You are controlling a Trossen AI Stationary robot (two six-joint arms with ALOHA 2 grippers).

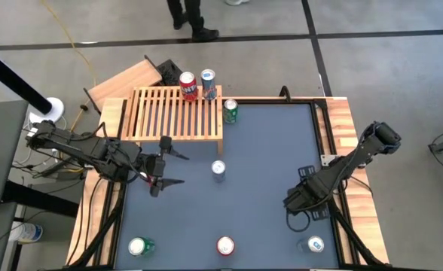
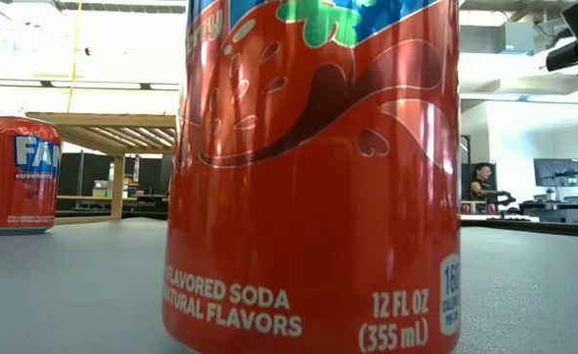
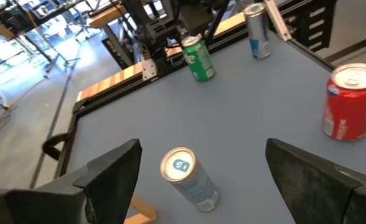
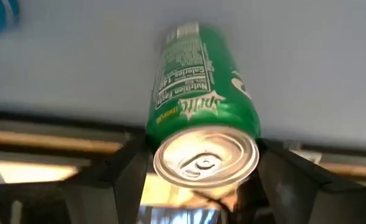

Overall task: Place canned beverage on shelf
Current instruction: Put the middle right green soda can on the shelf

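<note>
Left gripper [image 1: 181, 170] stands open, left of the slim can [image 1: 218, 169]; closing off-centre could topple it. Right gripper [image 4: 203, 163] clamps a green can [image 4: 195, 93].

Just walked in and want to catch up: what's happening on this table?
Two robot arms are putting cans onto the slatted shelf, which already holds a red can and a blue can. The left gripper is open, facing a silver can mid-table. The right gripper, near the table's right edge, appears closed on a green Sprite can.
</note>
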